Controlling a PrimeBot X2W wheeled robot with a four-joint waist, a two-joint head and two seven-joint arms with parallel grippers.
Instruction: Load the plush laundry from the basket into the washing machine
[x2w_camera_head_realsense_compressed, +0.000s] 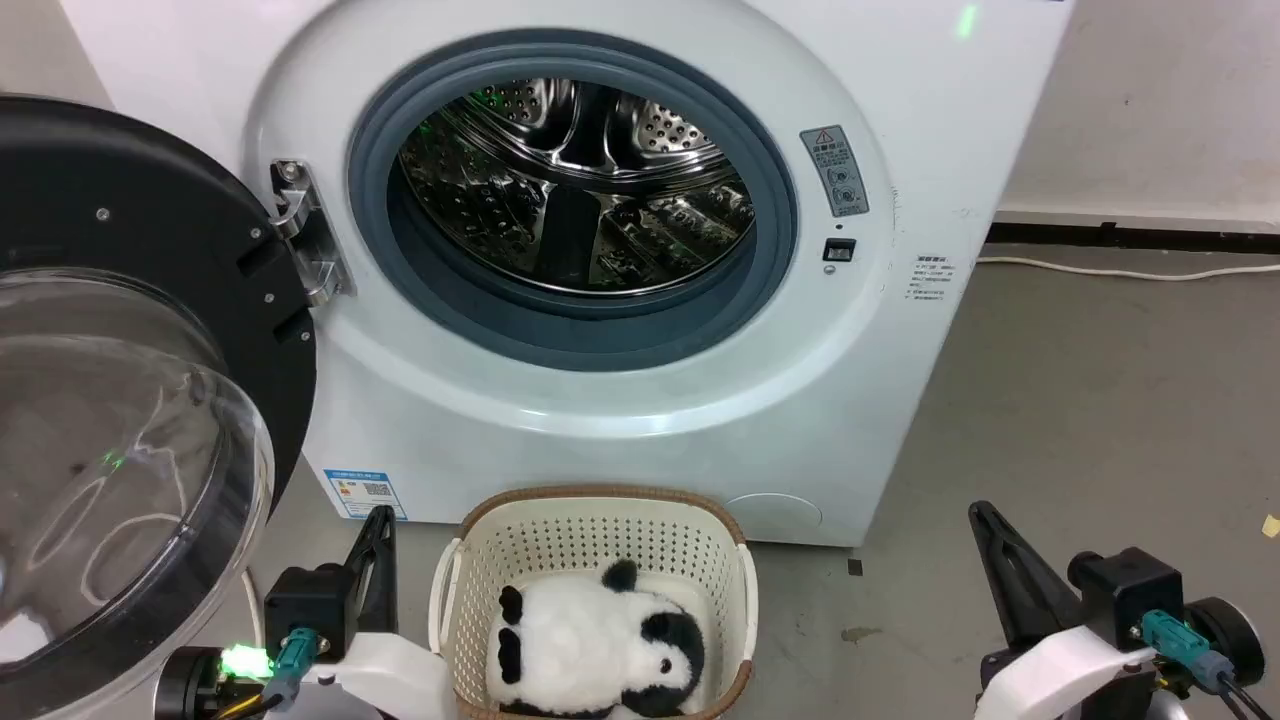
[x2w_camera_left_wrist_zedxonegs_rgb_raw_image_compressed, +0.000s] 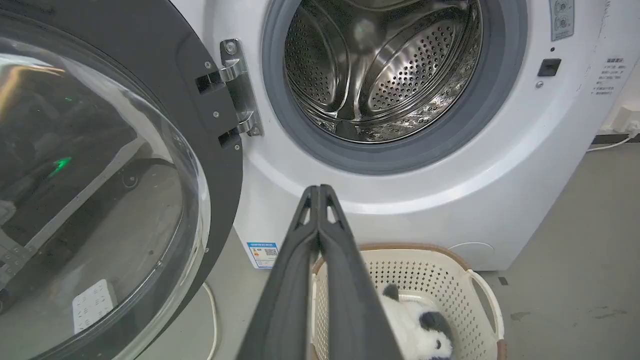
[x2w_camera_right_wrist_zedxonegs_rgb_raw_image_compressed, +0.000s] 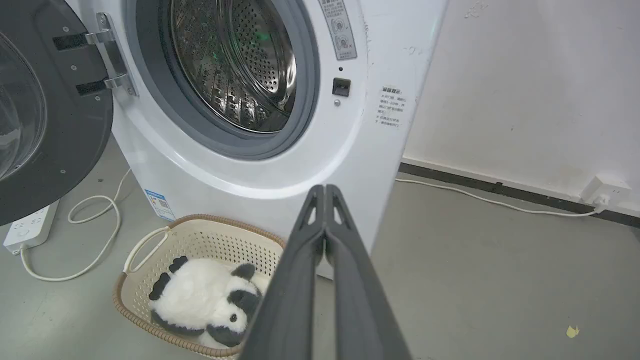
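The plush laundry (x2w_camera_head_realsense_compressed: 590, 645), a panda, lies alone in the basket (x2w_camera_head_realsense_compressed: 600, 497), at 6 o'clock in my head view. I judge it light, soft and not slippery. It will squash under the fingers, so I would pinch deep into the white body, not an ear. Just behind stands the washing machine (x2w_camera_head_realsense_compressed: 880, 400): I see nothing in its drum (x2w_camera_head_realsense_compressed: 570, 190) at 12 o'clock, and its door (x2w_camera_head_realsense_compressed: 130, 400) is open at 9. The left gripper (x2w_camera_head_realsense_compressed: 383, 522) at 7 and the right gripper (x2w_camera_head_realsense_compressed: 982, 512) at 4 are both pressed closed and hold nothing.
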